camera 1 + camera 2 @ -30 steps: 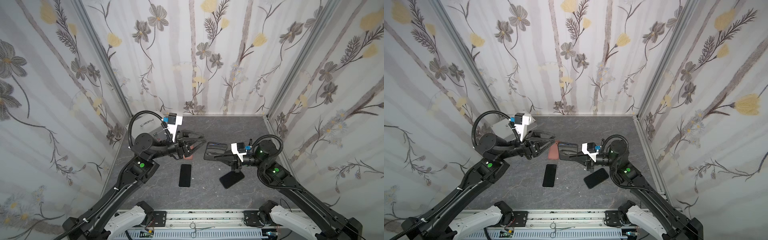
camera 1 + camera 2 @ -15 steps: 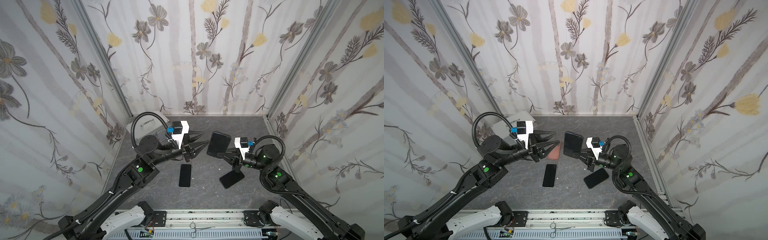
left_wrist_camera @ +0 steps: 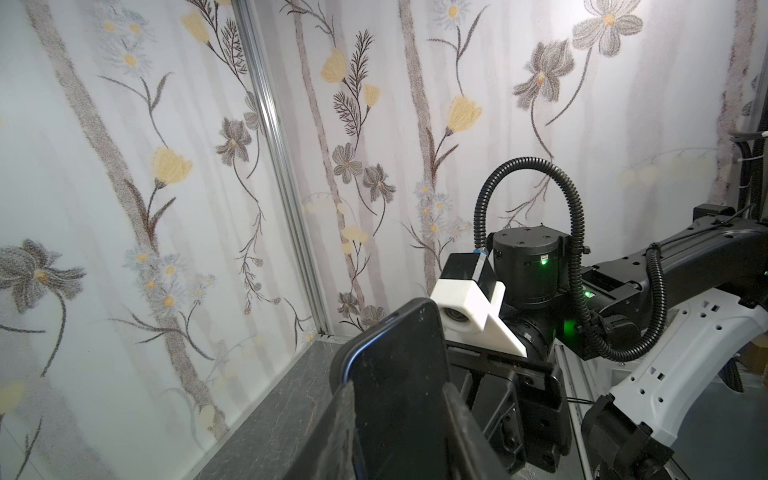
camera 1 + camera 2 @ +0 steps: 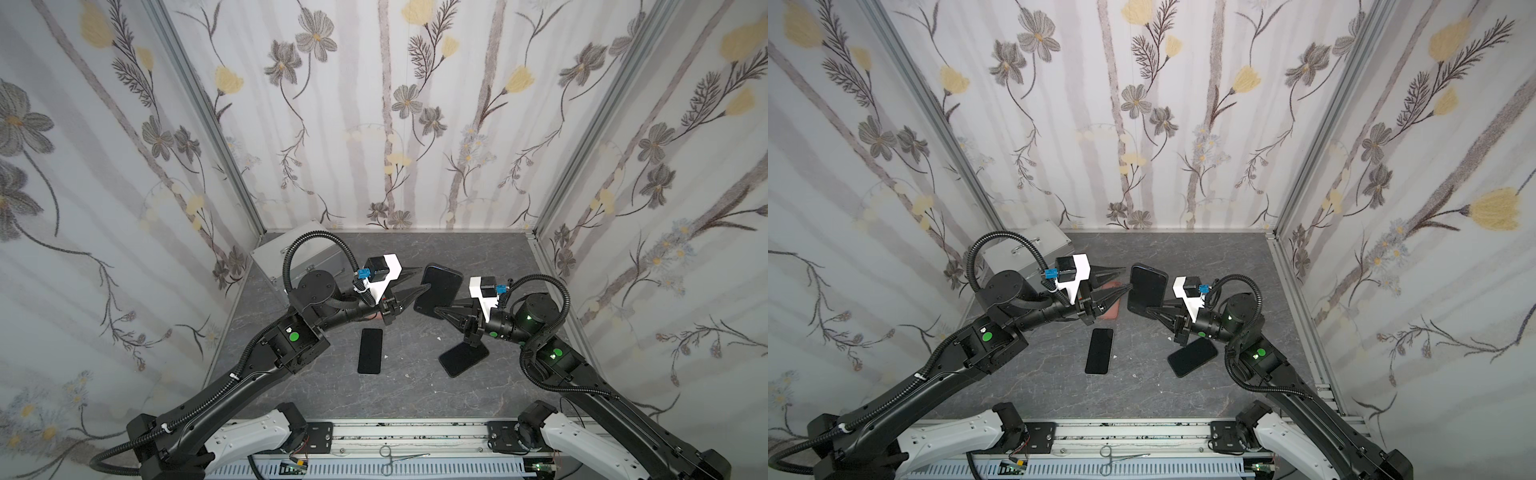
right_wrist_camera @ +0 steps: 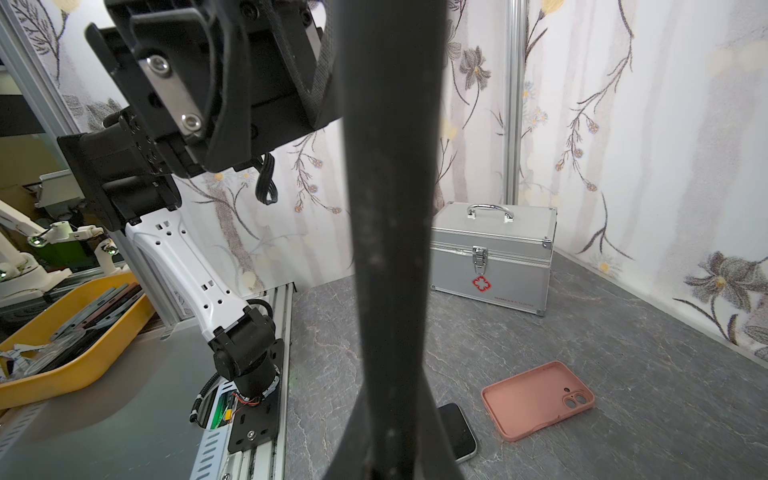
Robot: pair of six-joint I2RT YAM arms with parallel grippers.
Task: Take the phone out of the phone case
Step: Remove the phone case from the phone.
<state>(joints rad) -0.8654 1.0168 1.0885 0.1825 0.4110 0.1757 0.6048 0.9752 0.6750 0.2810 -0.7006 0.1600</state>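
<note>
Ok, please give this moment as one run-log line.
right end effector: shut on cased phone, lifted | left end effector: astride its edge, grip unclear | removal: not yet done

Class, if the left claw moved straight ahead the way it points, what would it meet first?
The raised phone, held by the right claw. It stands between the left claw's open fingers; whether they touch it is unclear.

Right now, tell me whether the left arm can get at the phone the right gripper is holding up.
Probably yes. The left gripper is at the phone, which the right gripper holds raised. In the left wrist view its open fingers flank the phone, with nothing between. Whether they touch it, I cannot tell.
</note>
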